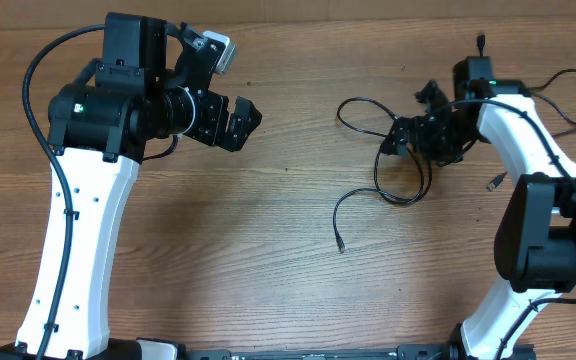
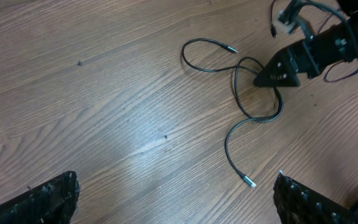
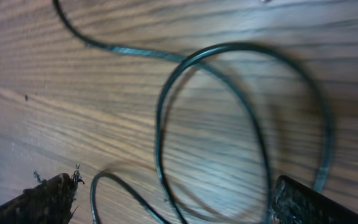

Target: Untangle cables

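**Now poised over the tangle, nothing gripped**

Leftmost, the left gripper (image 1: 242, 122) hangs above bare table (image 1: 218, 230), fingers spread wide and empty, well apart from the work. Right of centre lie the cables (image 3: 159, 127): thin black cord thrown into a few overlapping loops, with one free tail curving out toward the table's middle and ending in a small plug (image 2: 251, 183). Over those loops sits the right gripper (image 1: 396, 135), low to the wood, fingers splayed with a loop lying between them but not pinched.

By my reading, the step in hand is the first grab: no loop has been pulled free. The next move calls for the right fingers to close on a single strand where the loops cross, not two at once. The left arm would then need to travel across and take the free tail, so the two can draw apart.
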Motion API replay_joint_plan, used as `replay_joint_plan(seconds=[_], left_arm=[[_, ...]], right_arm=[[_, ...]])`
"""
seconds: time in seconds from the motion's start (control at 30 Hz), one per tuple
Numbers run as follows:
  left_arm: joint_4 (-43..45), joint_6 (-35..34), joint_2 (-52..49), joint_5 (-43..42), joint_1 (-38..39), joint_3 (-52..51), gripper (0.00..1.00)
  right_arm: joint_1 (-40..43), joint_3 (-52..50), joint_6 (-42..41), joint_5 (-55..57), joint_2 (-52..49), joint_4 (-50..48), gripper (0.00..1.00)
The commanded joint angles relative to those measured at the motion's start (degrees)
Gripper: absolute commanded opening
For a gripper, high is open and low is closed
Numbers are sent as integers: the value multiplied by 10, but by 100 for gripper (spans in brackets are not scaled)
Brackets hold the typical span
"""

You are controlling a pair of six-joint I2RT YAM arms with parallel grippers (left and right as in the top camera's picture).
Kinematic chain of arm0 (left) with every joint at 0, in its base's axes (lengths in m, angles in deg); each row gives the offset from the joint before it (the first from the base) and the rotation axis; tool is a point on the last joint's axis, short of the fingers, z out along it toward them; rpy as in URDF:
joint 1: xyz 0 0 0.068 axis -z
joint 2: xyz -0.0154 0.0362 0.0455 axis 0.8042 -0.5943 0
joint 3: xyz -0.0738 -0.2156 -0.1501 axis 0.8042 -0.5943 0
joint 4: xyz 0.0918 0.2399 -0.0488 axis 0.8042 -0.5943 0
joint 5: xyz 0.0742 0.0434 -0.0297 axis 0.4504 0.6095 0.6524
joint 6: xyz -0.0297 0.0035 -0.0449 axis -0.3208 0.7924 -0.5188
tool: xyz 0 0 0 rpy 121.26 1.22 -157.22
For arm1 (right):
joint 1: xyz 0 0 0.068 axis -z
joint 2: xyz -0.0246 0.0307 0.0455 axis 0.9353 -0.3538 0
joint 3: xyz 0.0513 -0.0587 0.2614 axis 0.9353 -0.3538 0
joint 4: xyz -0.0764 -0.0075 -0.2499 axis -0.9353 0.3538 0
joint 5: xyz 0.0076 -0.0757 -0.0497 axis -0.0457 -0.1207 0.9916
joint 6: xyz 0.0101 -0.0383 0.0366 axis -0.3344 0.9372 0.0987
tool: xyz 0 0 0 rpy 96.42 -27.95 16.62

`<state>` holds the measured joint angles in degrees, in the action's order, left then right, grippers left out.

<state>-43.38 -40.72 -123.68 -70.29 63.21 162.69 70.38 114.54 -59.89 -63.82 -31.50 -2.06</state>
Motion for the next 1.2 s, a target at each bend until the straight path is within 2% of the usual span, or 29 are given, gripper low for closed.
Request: replay_joint_plan(seconds=[0.0,0.13,0.2,0.37,0.63,0.9,1.17], left_arm=[[1,-1,9,2,1,9,100],[1,-1,9,2,1,9,100],[1,-1,9,2,1,9,100],[1,-1,9,2,1,9,100],[1,-1,9,2,1,9,100],[1,-1,9,2,1,9,100],[1,-1,9,2,1,9,100]], right_arm=[[-29,-11,8,0,22,-7,100],[-62,-30,2,1,22,-41,100],[-76,-47,-46,7,21,-81,100],[-81,-62,-105,11,21,-133,100],[-82,-71,-105,11,21,-143,100],[-82,-139,-120,0,21,-232,100],[-82,-145,-120,0,21,-279,100]])
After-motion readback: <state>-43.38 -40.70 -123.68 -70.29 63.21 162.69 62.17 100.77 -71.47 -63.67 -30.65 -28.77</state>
